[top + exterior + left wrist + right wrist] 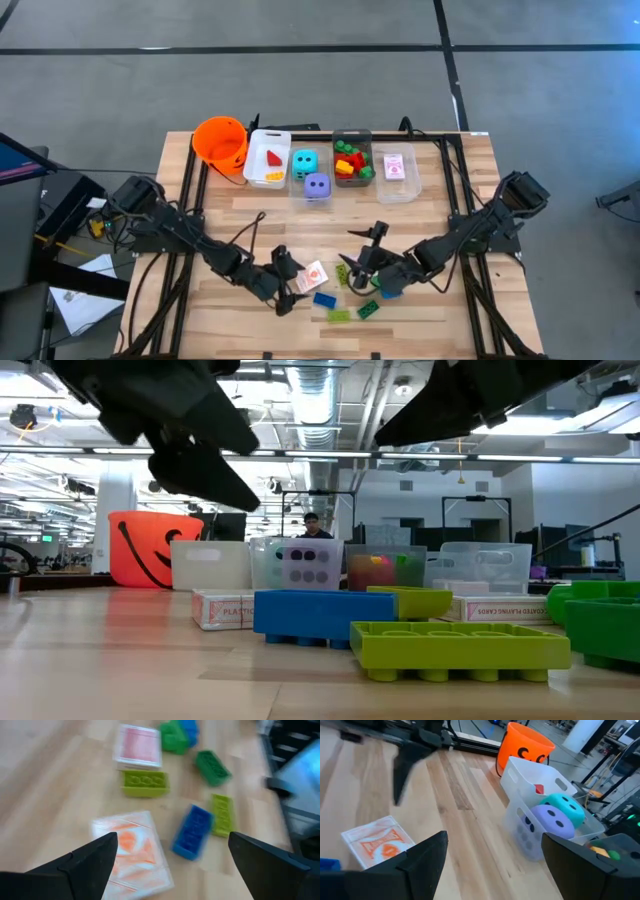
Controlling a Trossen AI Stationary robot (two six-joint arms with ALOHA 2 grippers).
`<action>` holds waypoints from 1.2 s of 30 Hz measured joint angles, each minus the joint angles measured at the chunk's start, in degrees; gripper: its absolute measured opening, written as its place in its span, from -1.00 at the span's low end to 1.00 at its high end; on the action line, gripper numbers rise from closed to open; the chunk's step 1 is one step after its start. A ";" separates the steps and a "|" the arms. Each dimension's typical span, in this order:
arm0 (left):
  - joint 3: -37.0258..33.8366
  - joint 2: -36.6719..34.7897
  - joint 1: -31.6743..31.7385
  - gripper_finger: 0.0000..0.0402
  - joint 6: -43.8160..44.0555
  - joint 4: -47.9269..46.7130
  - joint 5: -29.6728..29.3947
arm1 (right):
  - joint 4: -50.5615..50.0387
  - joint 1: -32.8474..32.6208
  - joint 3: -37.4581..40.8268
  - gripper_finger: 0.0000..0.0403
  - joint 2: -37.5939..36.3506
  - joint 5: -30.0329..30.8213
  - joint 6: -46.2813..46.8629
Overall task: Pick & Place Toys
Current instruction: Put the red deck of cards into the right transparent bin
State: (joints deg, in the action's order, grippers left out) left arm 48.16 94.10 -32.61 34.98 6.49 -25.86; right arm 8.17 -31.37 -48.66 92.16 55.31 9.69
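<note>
1. High view: the left gripper [289, 290] hangs over the front of the worktop [180, 180], just beside a card pack [314, 273]. The right gripper [366, 268] is near the loose bricks: a blue brick [324, 299] and green bricks [339, 315] lie between the arms. Along the back stand an orange bucket [220, 140] and clear bins [268, 158] holding a red wedge [274, 157], a teal die [304, 161], a purple die [317, 185], mixed bricks [351, 160] and another card pack [396, 166].
2. Low view: both arms hang dark overhead. The blue brick [325, 615] and a lime brick [455, 650] lie up front; a person stands far behind.
3. Left wrist view: jaws spread wide and empty above the card pack [132, 850] and blue brick [193, 830].
4. Right wrist view: jaws spread and empty, with the card pack [379, 840] on the wood and the purple die [549, 820] and teal die [564, 806] in their bin [520, 772].
</note>
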 joint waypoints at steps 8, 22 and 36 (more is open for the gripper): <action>0.00 -1.02 0.02 0.81 1.54 -2.72 2.31 | -1.29 1.20 0.05 0.58 0.00 0.00 -0.68; -0.04 -1.90 0.89 0.84 10.56 -13.94 1.33 | -2.99 1.05 1.29 0.58 -0.02 -4.66 2.50; -0.11 -0.42 -0.84 0.85 19.11 -11.40 3.54 | -9.74 1.05 1.33 0.58 -0.02 -7.69 6.87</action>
State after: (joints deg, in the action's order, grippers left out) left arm 48.05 93.68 -33.46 54.09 -4.91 -22.32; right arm -1.56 -30.33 -47.33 92.14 47.62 16.56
